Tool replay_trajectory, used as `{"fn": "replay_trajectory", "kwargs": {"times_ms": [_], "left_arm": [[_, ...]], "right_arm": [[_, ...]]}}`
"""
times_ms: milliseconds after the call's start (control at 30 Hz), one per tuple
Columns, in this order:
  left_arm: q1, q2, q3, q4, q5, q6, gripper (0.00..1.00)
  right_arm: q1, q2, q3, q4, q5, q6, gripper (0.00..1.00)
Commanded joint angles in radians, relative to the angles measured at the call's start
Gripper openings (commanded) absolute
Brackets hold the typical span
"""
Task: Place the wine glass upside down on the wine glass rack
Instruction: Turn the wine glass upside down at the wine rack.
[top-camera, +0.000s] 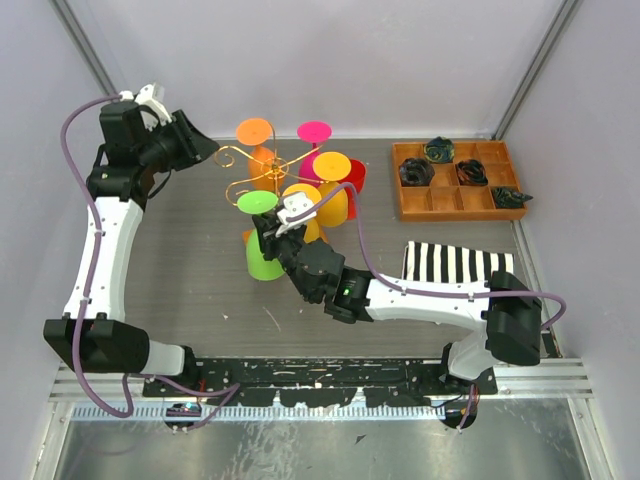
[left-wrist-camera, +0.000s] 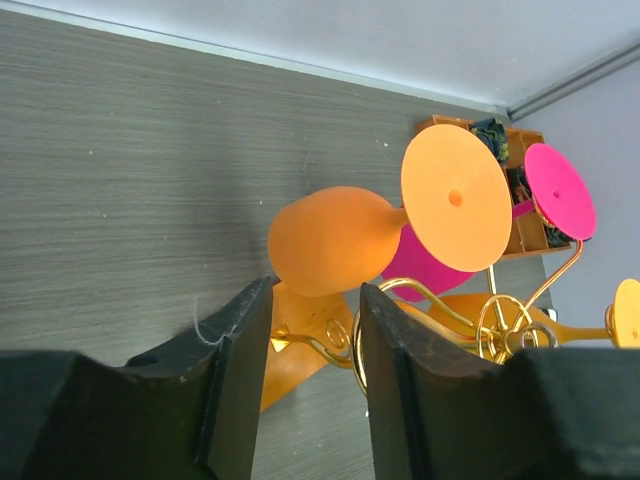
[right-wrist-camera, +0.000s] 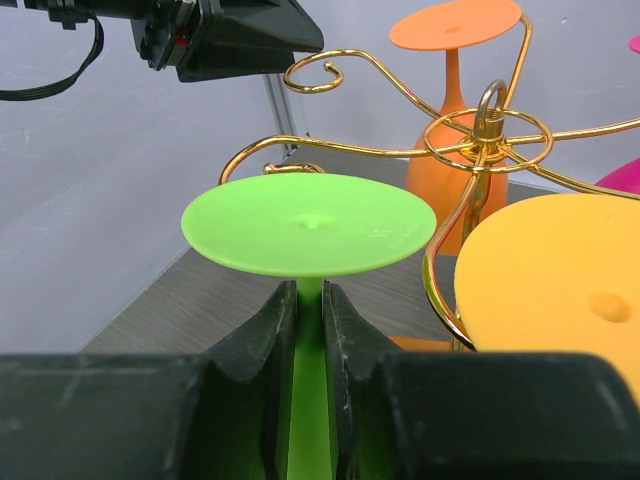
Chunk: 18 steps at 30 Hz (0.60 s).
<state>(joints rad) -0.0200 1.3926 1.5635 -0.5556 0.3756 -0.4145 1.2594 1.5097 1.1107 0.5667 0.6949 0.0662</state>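
ok so the right gripper (top-camera: 272, 232) has the green wine glass (top-camera: 258, 203) by the stem – fingers (right-wrist-camera: 262, 335) pinched tight on it from both sides, right under the foot. the glass is upside down, flat foot on top, bowl hanging down toward the table (top-camera: 180, 270). can't tell if the bowl touches the table. it sits at the near-left side of the rack (top-camera: 262, 172), and in the right wrist view the foot is just in front of one of the gold curly arms. whether the stem is actually inside an arm or just beside it, i can't tell.

the left gripper (top-camera: 205, 152) is up at the far-left tip of the rack, fingers (left-wrist-camera: 240, 350) spread with a clear gap and nothing between them — one gold scroll curls just past the right-hand finger in its own view.

the rack is pretty busy: an orange glass (top-camera: 258, 140) and a pink glass (top-camera: 314, 135) on the far side, both foot up, plus yellow-orange glasses (top-camera: 332, 166) toward the right and a red glass (top-camera: 357, 180) beside those. off to the right there's a wooden tray (top-camera: 455, 215) with dark bits in some of its compartments, and a black-and-white striped cloth (top-camera: 455, 262) just in front of it, near the right arm.
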Motion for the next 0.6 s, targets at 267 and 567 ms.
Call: {"fn": "replay_trajectory", "kwargs": {"times_ms": [267, 567], "left_arm": [[0.006, -0.016, -0.068, 0.103, 0.109, -0.056, 0.4], [0.006, -0.045, -0.109, 0.117, 0.126, -0.063, 0.34]], "right_arm": [[-0.003, -0.032, 0.045, 0.04, 0.005, -0.014, 0.0], [-0.003, -0.032, 0.045, 0.037, 0.005, -0.013, 0.0]]}}
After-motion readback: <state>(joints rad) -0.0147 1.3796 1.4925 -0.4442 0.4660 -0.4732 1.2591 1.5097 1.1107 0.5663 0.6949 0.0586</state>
